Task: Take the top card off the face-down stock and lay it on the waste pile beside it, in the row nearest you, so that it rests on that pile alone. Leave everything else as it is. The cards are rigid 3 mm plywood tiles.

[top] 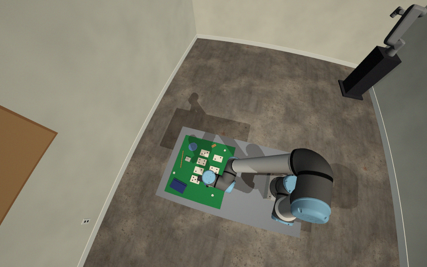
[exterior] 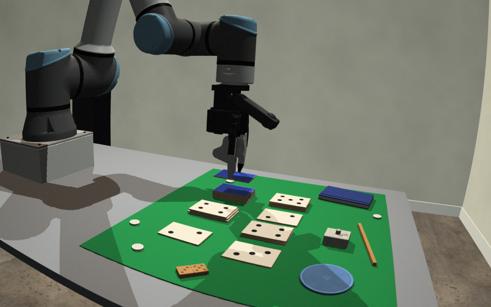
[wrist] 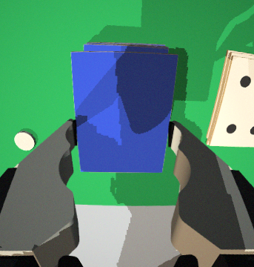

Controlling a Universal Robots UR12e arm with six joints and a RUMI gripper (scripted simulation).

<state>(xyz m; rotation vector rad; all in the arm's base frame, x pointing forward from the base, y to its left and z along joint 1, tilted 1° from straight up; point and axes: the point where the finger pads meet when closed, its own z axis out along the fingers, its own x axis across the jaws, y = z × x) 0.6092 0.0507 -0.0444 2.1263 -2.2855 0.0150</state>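
My gripper (exterior: pixel 238 168) (wrist: pixel 122 122) is shut on the long edges of a blue face-down card (exterior: pixel 239 176) (wrist: pixel 121 111) and holds it level a little above the stock. The stock (exterior: pixel 234 192) (wrist: pixel 104 47) is a blue-topped pile on the green mat (exterior: pixel 125 236) (top: pixel 188 194); in the wrist view only its far edge shows past the held card. A face-up pile with several pips (exterior: pixel 213 209) (wrist: pixel 235 107) lies beside the stock. In the overhead view the wrist hides the gripper and the stock.
More face-up pip cards (exterior: pixel 290 201) (exterior: pixel 267 231) (exterior: pixel 184 233) lie in rows on the mat. A blue box (exterior: pixel 345 196) (top: pixel 178 185), a small grey block (exterior: pixel 336 237), a wooden stick (exterior: pixel 366 243), a blue disc (exterior: pixel 326 278), a domino (exterior: pixel 192 270) and white counters (exterior: pixel 134 221) (wrist: pixel 24 141) lie around.
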